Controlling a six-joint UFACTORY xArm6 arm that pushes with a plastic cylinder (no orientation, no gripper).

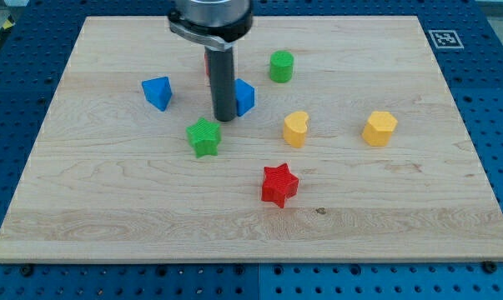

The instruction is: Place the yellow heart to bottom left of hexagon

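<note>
My tip (225, 117) is seen at the lower end of a straight dark rod, w/ no jaws to spread or press together; nothing is pinched by it. It is set down on the board in the upper-middle area. A blue block (245, 97) is found just beside it on the view's right, partly hidden behind the rod, so contact can't be told for certain. A sliver of red (207, 65) is glimpsed behind the rod near the view's top; its shape can't be made out. The green star (204, 137) is placed just below and to the view's left of the tip, close but apart from it. A second blue block (158, 92), roughly wedge-shaped, is seen further to the view's left.

The yellow heart (295, 129) is located to the view's right of the tip, apart from it, approx. at the board's centre. The yellow hexagon (380, 128) is found further right, well apart from the heart and at about the same height in the view. A green cylinder (281, 66) is set above the heart, toward the view's top. The red star (279, 184) is seen below the heart, toward the view's bottom. All blocks are rested on the wooden board (109, 217), which is laid on a blue perforated table (17, 283).
</note>
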